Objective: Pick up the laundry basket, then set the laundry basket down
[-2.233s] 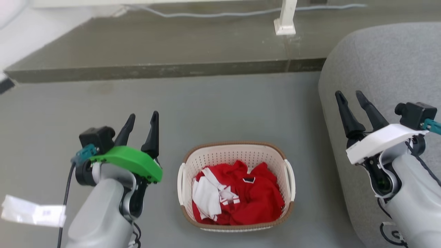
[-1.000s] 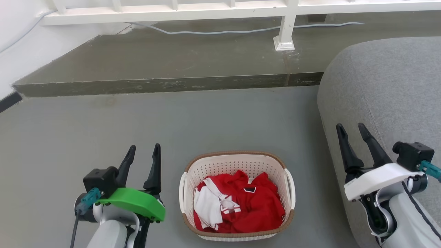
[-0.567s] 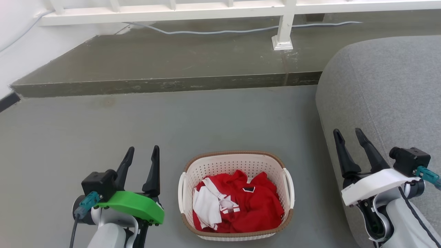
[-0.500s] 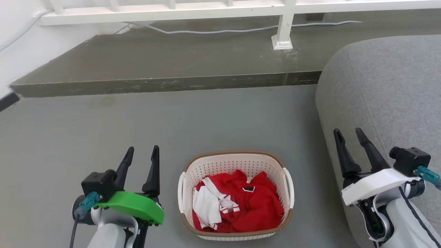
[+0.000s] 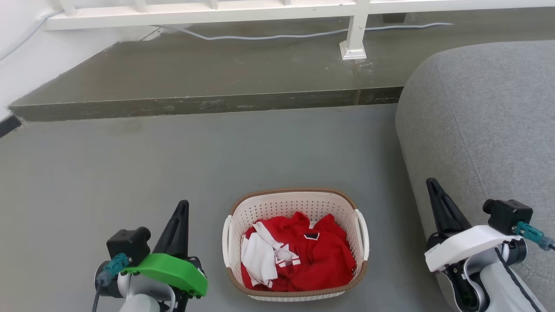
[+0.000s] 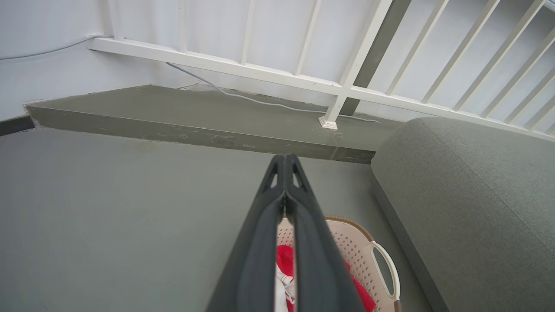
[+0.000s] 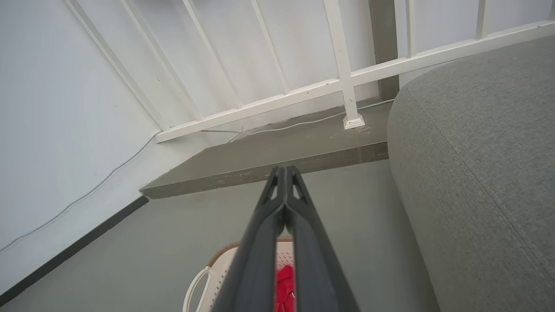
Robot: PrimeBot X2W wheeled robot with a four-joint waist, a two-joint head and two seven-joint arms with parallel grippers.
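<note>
Cream-white perforated plastic with a brown woven-look rim and two white loop handles, the laundry basket [image 5: 295, 206] stood upright on the grey floor [image 5: 173, 156] in the head view. It held crumpled red and white clothes [image 5: 312, 260] and sat between the arms, beside the grey upholstered sofa [image 5: 477, 121]. The left gripper [image 5: 184, 204], under its green cover, and the right gripper [image 5: 430, 184], under its white cover, were each off to one side of the basket and clear of its handles. Half a second before, both pairs of dark fingers had stood spread; now each pair had closed into a single spike, holding nothing, while the basket kept its place on the floor. In the left wrist view the left gripper [image 6: 285, 161] had its fingers pressed together at the tips with nothing between them, and the laundry basket [image 6: 347, 245] lay below and to their right. In the right wrist view the right gripper [image 7: 284, 172] was likewise pinched to a point and empty, with the laundry basket [image 7: 227, 268] low beneath it. Judged from this, fingers closed away from a grounded basket would suit narrowing to thread the loop handles, or arms folding after a release.
</note>
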